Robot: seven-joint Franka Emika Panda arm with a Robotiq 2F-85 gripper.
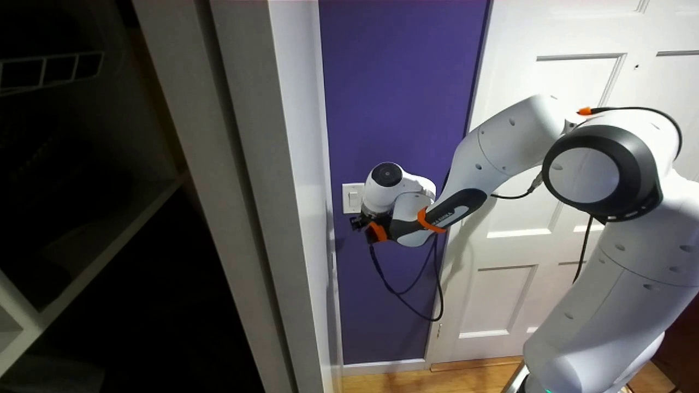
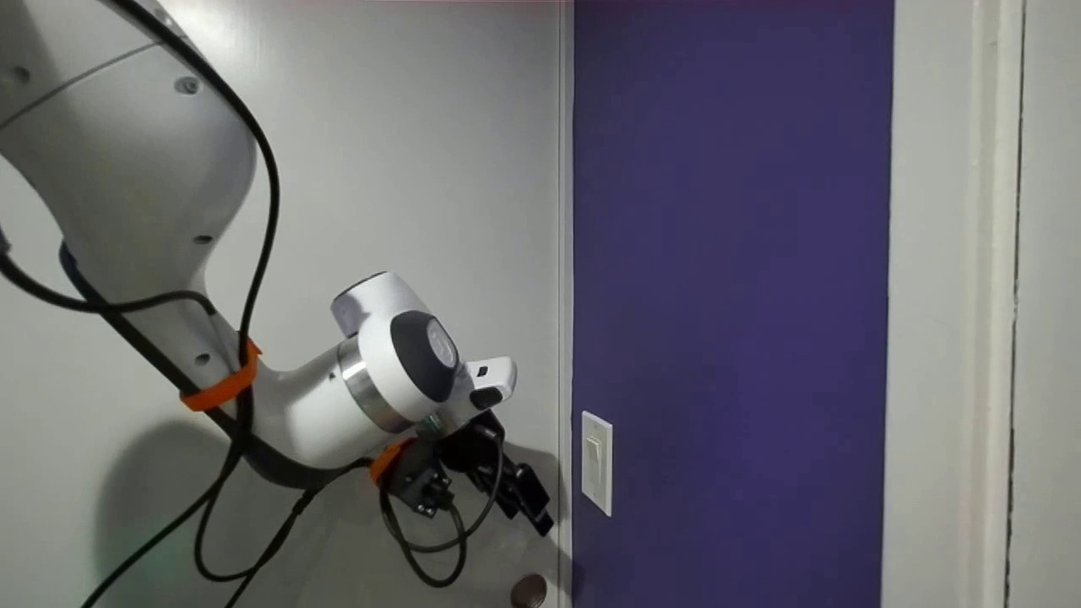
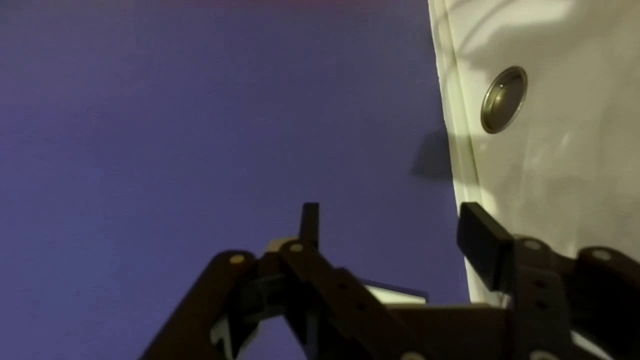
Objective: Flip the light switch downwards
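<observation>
The light switch is a small white wall plate with a narrow rocker on the purple wall, seen in both exterior views [image 1: 346, 198] [image 2: 597, 464]. Whether the rocker is up or down is too small to tell. In the wrist view only a white corner of the plate [image 3: 397, 296] shows, behind the gripper's linkage. My gripper [image 3: 392, 217] is open with nothing between its fingers. In an exterior view the gripper [image 2: 534, 507] points down towards the wall, apart from the plate. It also shows in an exterior view [image 1: 359, 222], just below and beside the plate, mostly hidden by the wrist.
A white side panel [image 2: 422, 169] meets the purple wall [image 2: 735, 253] close to the switch. It carries a round metal pull [image 3: 504, 100]. A white panelled door [image 1: 519, 218] stands behind the arm. A black cable loop [image 1: 407, 305] hangs under the wrist.
</observation>
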